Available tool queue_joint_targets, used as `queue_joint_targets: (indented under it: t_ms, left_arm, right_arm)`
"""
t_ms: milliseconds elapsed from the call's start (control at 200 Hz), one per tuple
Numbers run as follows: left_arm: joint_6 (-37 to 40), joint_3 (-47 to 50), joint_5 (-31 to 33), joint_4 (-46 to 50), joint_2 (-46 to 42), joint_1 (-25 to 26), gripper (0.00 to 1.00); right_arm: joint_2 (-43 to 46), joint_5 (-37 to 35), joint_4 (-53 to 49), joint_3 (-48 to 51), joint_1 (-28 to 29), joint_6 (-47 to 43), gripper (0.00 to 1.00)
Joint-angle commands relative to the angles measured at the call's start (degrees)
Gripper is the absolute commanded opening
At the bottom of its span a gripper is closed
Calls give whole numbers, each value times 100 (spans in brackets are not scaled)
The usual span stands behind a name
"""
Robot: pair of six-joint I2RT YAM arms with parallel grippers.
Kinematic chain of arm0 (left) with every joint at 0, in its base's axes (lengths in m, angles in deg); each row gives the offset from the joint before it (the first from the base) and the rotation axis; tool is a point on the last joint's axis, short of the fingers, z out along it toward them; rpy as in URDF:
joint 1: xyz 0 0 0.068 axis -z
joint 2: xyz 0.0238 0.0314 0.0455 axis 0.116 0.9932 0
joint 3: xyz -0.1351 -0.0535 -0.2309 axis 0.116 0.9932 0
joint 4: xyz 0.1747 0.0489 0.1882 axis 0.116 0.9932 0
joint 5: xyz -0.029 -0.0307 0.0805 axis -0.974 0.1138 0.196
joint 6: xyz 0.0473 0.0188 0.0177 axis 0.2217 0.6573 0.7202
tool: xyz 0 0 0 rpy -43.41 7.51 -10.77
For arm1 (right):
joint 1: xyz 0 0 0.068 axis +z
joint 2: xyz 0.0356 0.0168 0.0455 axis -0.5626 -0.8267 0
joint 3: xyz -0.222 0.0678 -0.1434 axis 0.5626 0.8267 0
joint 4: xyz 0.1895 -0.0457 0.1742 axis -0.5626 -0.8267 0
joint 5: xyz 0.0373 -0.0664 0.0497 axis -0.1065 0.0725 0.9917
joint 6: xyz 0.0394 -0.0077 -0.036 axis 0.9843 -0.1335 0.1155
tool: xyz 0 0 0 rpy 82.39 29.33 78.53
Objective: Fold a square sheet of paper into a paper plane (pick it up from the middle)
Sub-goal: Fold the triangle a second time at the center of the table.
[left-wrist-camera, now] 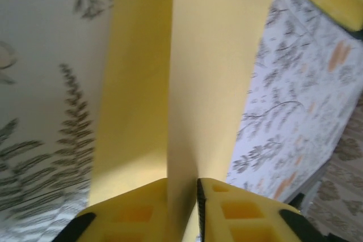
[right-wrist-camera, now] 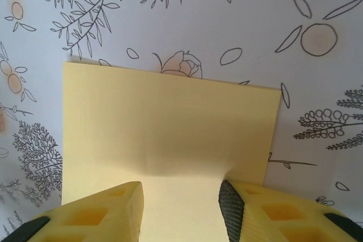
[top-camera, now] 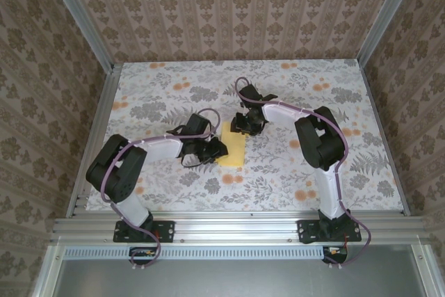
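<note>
The square sheet of paper [top-camera: 235, 152] lies pale yellow on the flowered tablecloth between the two arms. My left gripper [top-camera: 217, 149] is at its left edge. In the left wrist view a raised flap of the sheet [left-wrist-camera: 215, 55] stands upright, and my left gripper [left-wrist-camera: 181, 184] is closing on it. My right gripper [top-camera: 247, 127] is at the sheet's far edge. From the right wrist, the sheet [right-wrist-camera: 170, 117] lies flat and my right gripper [right-wrist-camera: 181, 191] stands open, its fingertips [right-wrist-camera: 229, 202] resting on the paper on either side. A paper plane is out of view.
The table [top-camera: 306, 169] carries a cloth printed with grey leaves and orange flowers. Patterned walls close it in at the back and on both sides. An aluminium rail [top-camera: 229, 226] runs along the near edge by the arm bases.
</note>
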Motion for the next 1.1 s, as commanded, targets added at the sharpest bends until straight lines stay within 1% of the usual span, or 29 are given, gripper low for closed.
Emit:
queue_joint_targets:
  t_ms: [0,145,245,330,495,565,630,695,770,845,940,1095]
  left_arm:
    - [331,-348,336,758,101,37,15]
    - [501,-537,523,1144,196,56,12]
    - [541,-615,620,1268,212,64,11]
    - [575,-698,670,1353,245,73,11]
    - [576,-821,659,1381,304,95,11]
    - [576,-854,629,1362,287,107,13]
    - [543,-866,572,1315,261,108,17]
    - [507,-846,468,1199,222,108,24]
    - [427,-812,373,1074,161,108,35]
    - [335,-771,273,911,78,100,43]
    - [231,-718,218,699,-64,91,47]
    - [119,-721,176,529,-242,73,48]
  right_arm:
    - [75,216,69,224,-54,-11,44]
    - [475,532,237,303,-67,-69,43]
    - [685,772,302,493,-68,-127,35]
    - [781,923,339,716,-60,-109,32]
    - [726,1021,353,1008,-59,-119,26]
    - [641,1047,372,1045,-59,-112,25]
    - [564,1027,372,1050,-59,-97,25]
    - [492,985,347,1042,-59,-91,25]
    - [429,922,329,1029,-59,-68,25]
    - [362,873,282,1013,-63,-40,25]
    - [313,844,247,1017,-67,-4,25]
    - [247,734,133,988,-68,27,24]
